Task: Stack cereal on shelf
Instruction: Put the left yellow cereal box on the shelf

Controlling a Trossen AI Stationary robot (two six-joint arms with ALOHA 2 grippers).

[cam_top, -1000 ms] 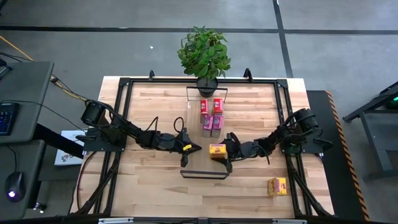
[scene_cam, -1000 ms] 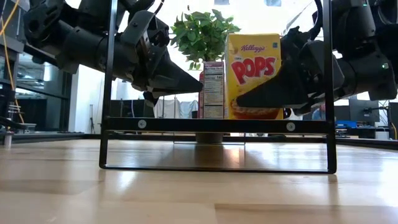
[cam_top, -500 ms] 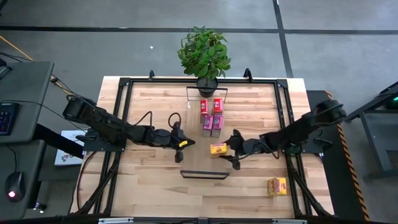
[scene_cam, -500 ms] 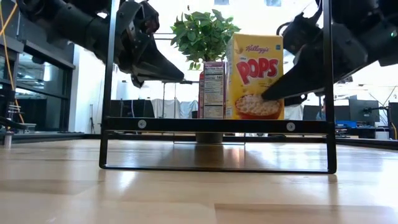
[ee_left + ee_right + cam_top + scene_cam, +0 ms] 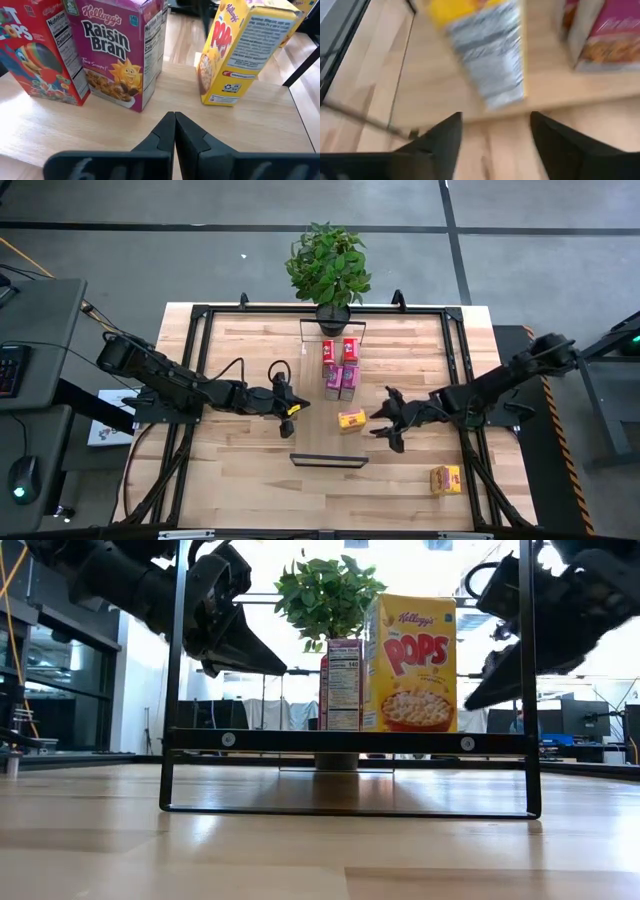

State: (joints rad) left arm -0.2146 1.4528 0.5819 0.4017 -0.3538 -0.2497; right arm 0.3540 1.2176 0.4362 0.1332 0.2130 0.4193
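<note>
The yellow cereal box (image 5: 350, 419) stands on the shelf (image 5: 348, 741), partly hiding the magenta box (image 5: 342, 685) behind. Right gripper (image 5: 384, 424) hovers just beside it, fingers spread, empty. Left gripper (image 5: 296, 408), fingers pressed together, waits opposite.

The yellow cereal box (image 5: 410, 662) reads "Kellogg's" in small red script above "POPS" in large red letters on its front in the low view. In the left wrist view, the pink box (image 5: 119, 52) carries "Kellogg's Raisin Bran" with "Two Scoops!" beneath, and a "Nutrition Facts" panel on its side. The red box (image 5: 44, 55) beside it shows letters ending in "OPS" and its own "Nutrition Facts" panel. The yellow box's side panel there holds fine print too small to read.
</note>
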